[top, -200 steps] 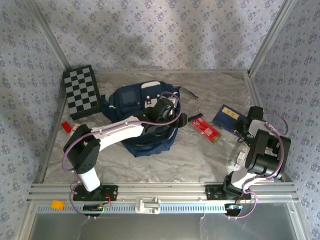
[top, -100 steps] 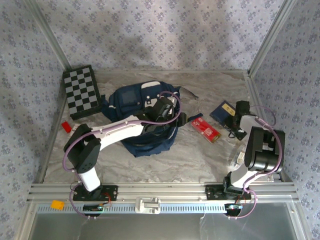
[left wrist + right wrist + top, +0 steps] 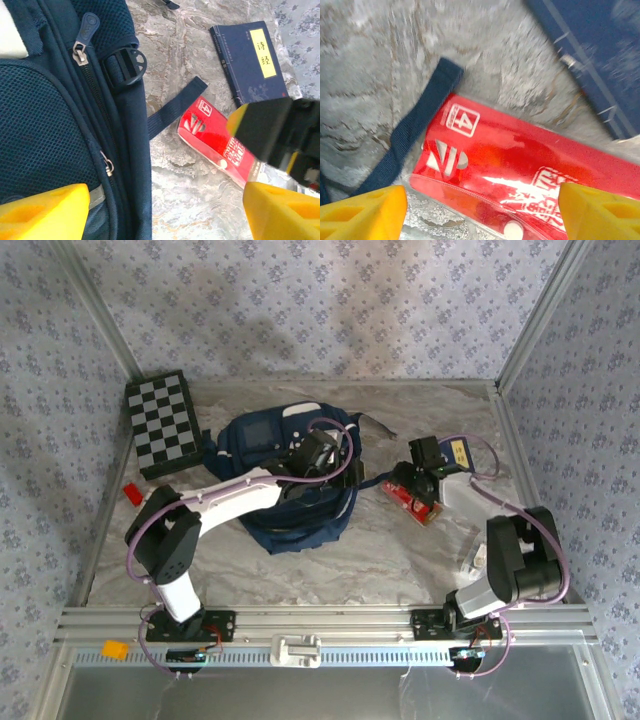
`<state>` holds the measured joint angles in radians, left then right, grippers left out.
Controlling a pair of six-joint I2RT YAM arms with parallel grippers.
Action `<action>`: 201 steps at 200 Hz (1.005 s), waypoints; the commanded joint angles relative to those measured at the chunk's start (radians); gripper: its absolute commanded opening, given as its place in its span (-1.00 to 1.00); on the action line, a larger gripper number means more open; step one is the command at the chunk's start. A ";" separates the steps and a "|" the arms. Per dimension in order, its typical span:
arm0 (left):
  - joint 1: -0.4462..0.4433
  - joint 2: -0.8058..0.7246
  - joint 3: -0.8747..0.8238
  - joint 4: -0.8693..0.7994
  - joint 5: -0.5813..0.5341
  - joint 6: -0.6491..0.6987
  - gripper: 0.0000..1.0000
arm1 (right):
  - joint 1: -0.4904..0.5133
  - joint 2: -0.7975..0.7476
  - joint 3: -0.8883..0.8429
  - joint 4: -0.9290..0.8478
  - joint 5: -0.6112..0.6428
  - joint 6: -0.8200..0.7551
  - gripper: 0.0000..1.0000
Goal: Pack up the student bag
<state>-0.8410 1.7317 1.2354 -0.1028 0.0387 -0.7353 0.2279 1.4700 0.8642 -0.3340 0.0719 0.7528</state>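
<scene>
The student bag, navy with white patches, lies in the middle of the table. My left gripper hovers over its right side. In the left wrist view this gripper is open, one yellow fingertip above the bag, the other above bare table. A red pouch lies right of the bag by a loose strap. My right gripper hangs just above the pouch, open, its fingertips on either side. A dark blue book lies behind.
A folded chequered board rests at the back left. A small red object lies by the left rail, and a clear packet near the right arm's base. Metal rails and patterned walls close in the marble table.
My right arm has swung left from the blue book at the table's right side to above the red pouch. The left arm has barely moved.
</scene>
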 commanded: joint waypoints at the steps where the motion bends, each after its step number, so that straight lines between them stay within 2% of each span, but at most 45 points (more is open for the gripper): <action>1: 0.000 0.009 0.032 0.047 0.045 -0.027 0.59 | -0.105 -0.022 0.060 -0.054 0.076 -0.055 0.62; 32: -0.003 0.057 0.074 0.077 0.075 -0.058 0.59 | -0.223 0.062 0.145 -0.106 0.142 -0.169 0.72; 62: -0.009 0.101 0.125 0.075 0.075 -0.061 0.59 | -0.329 0.137 0.178 -0.041 0.104 -0.227 0.75; 140: -0.025 0.192 0.220 0.091 0.089 -0.061 0.59 | -0.375 0.381 0.403 -0.157 0.107 -0.335 0.93; 201: -0.029 0.222 0.248 0.091 0.089 -0.062 0.59 | -0.404 0.440 0.399 -0.121 0.004 -0.319 0.96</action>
<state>-0.8642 1.9404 1.4395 -0.0410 0.1165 -0.7914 -0.1783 1.8915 1.2633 -0.4458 0.1333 0.4435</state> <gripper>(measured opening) 0.793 0.980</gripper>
